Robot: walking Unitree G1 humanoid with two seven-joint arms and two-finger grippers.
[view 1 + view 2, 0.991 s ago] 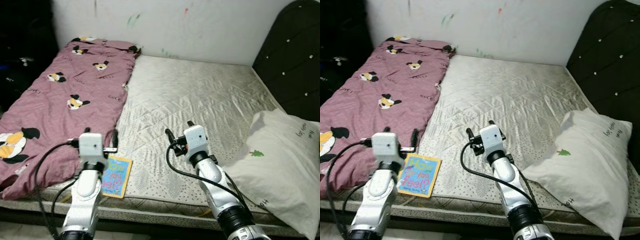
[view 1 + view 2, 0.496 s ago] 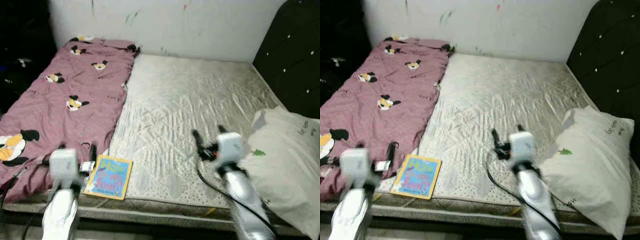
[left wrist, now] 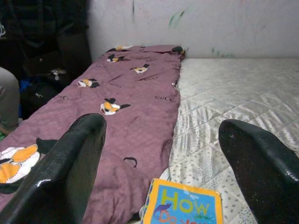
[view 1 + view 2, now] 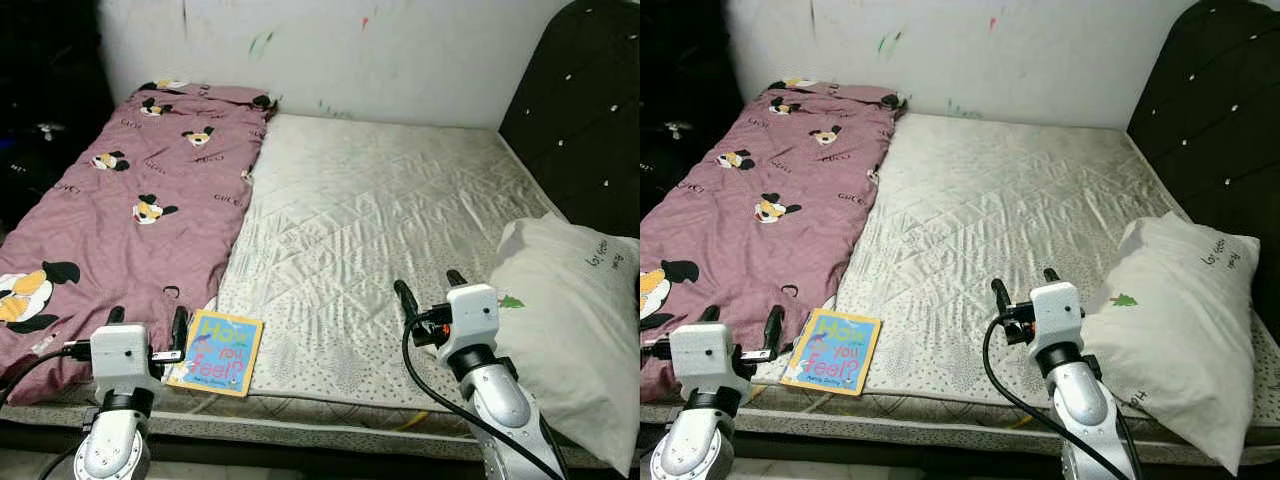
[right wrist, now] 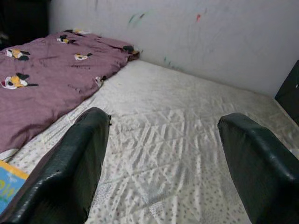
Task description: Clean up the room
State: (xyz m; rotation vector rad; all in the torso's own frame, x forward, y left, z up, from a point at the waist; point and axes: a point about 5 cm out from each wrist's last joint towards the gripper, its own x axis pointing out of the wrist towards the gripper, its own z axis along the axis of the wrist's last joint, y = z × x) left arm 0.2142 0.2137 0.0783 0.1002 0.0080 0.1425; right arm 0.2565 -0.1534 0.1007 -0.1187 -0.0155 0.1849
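A colourful picture book [image 4: 219, 352] lies flat near the front edge of the bare quilted mattress [image 4: 380, 210], beside a purple cartoon-print blanket [image 4: 120, 200]. My left gripper [image 4: 146, 322] stands open over the blanket's front corner, just left of the book [image 3: 184, 208]. Over the mattress front, my right gripper [image 4: 428, 287] is open too, close to a white pillow [image 4: 575, 320] at the right. Neither holds anything.
A black padded headboard [image 4: 585, 110] rises at the right and a scribbled white wall [image 4: 340, 50] runs along the back. Dark clutter and a person's knee [image 3: 8, 100] sit left of the bed. The mattress middle is bare.
The camera has barely shifted. Both arms have drawn back and apart: the left gripper now sits lower at the bed's front left, the right gripper nearer the pillow. The book has not moved.
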